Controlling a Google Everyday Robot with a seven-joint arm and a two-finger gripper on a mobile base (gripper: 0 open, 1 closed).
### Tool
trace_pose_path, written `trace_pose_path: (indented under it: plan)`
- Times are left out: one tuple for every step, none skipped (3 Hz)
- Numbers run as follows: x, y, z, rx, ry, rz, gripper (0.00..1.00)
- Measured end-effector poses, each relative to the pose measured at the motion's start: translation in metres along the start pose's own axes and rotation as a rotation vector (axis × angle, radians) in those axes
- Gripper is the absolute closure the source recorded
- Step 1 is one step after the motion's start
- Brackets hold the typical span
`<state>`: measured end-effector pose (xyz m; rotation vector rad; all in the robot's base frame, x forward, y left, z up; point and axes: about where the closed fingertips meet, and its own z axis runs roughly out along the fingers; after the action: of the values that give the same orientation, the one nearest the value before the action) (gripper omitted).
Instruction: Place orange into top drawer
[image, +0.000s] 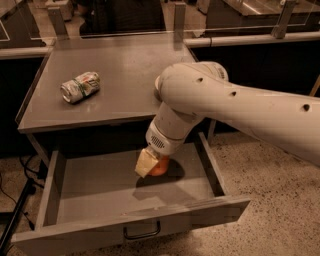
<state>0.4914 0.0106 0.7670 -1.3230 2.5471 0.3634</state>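
Orange (161, 168) is held tight in the pincer (154, 169), low inside the open top drawer (95, 187), near the back. I cannot tell if it touches the grey floor. This looks like the putting-down step. Next, I think the pincer must open, let go, then lift straight up. A crushed can (80, 86) lies on the worktop (125, 65) above.
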Motion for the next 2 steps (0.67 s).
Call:
trace_pose_path:
  plan:
    - [0.010, -0.020, 0.032, -0.005, 0.012, 0.022, 1.00]
    - [0.013, -0.039, 0.069, -0.014, 0.018, 0.043, 1.00]
